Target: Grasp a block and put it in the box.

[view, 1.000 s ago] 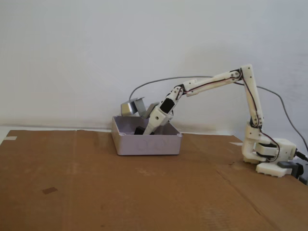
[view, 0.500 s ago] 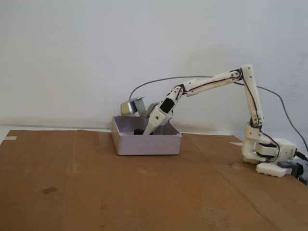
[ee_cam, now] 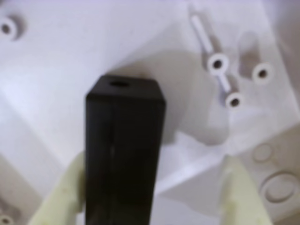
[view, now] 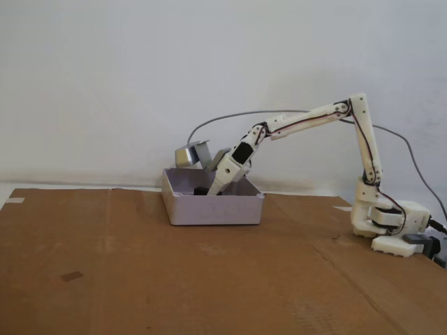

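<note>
No text (or label, brand, number) can be read anywhere.

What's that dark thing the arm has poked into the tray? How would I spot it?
Find the pale box on the brown cardboard, where the white arm reaches down. Inside it, between the tool fingers, is the block: a black rectangular bar, the only dark thing in that white interior.

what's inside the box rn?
The black block and the hand, its fingers spread, are inside the box. In the fixed view the front wall hides the floor.
</note>
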Robot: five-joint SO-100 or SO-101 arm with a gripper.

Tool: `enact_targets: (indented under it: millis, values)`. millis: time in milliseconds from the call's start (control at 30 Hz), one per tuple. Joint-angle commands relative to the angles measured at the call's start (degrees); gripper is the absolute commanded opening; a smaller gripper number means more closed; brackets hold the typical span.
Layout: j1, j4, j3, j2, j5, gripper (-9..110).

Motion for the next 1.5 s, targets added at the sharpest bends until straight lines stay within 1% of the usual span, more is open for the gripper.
enact_targets:
  millis: [0,67,233,300,933,1467]
  values:
    - [-0.4,-2.4,-6.9,3.7,-0.4,32]
    - [-0.4,-2.4,-6.9,3.8,-0.4,33]
    - [-0.7,-2.4,-7.0,3.8,-0.4,42]
    - [-0.7,-2.4,-7.0,3.8,-0.4,44]
    - [-0.7,-2.5,-14.9,3.9,-0.4,44]
    - [-4.1,-1.7,-27.7,4.0,-0.5,44]
